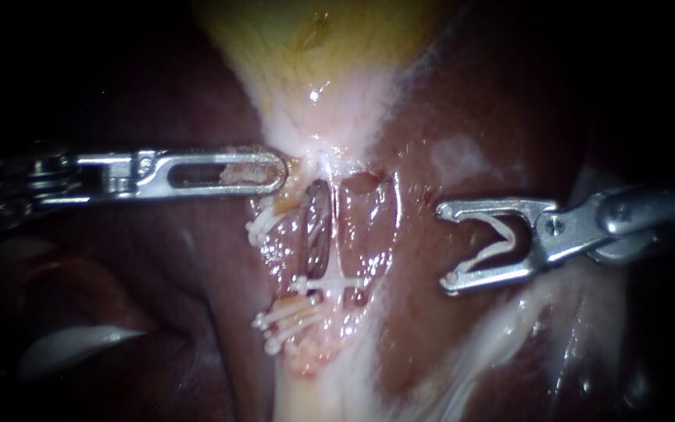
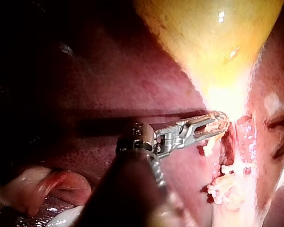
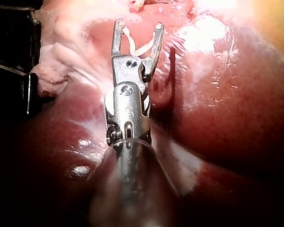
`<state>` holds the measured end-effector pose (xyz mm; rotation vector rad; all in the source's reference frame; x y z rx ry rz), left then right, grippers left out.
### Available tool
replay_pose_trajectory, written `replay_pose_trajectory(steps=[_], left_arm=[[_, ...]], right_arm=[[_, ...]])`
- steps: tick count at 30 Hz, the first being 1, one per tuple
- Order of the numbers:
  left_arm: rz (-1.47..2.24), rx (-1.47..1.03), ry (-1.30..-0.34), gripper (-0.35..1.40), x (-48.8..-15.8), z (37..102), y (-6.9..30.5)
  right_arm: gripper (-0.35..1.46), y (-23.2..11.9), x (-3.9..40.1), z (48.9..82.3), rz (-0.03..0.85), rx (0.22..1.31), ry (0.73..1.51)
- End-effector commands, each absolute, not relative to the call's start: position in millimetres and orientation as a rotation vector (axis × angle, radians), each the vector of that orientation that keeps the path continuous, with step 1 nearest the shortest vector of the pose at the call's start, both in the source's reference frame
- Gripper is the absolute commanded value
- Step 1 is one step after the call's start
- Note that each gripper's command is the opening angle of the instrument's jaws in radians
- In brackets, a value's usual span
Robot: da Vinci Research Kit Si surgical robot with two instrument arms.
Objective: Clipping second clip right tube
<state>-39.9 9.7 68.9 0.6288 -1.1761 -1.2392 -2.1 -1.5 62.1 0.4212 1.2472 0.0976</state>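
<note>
Endoscope view, left instrument (image 1: 277, 169) from 9 o'clock clamped on the gallbladder (image 1: 306, 47) neck, right instrument (image 1: 447, 244) at 3 o'clock gripping a clip (image 1: 484, 258) in wide jaws, right tube (image 1: 337, 227) at centre, apart, left wrist view, gallbladder pinched, right wrist view, clip spanning jaws.

Gallbladder (image 1: 314, 39): yellow, glistening, far centre. Liver (image 1: 478, 101): dark red, to left and right of it. Pale white tissue band (image 1: 322, 391) runs nearward from its neck. Pale glossy fold (image 1: 72, 344), near left.
</note>
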Motion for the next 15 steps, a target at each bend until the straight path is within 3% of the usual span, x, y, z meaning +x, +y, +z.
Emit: replay_pose_trajectory(steps=[1, 15], left_arm=[[-1.239, 0.629, -1.176, -0.35, -39.8, 68.8, 9.7], [-1.265, 0.648, -1.189, -0.35, -35.3, 63.2, 11.8]], right_arm=[[0.5, -1.5, -2.0, 62.1, 0.097, 0.421, 1.248], [0.5, -1.6, -1.7, 62.0, 0.099, 0.421, 1.248]])
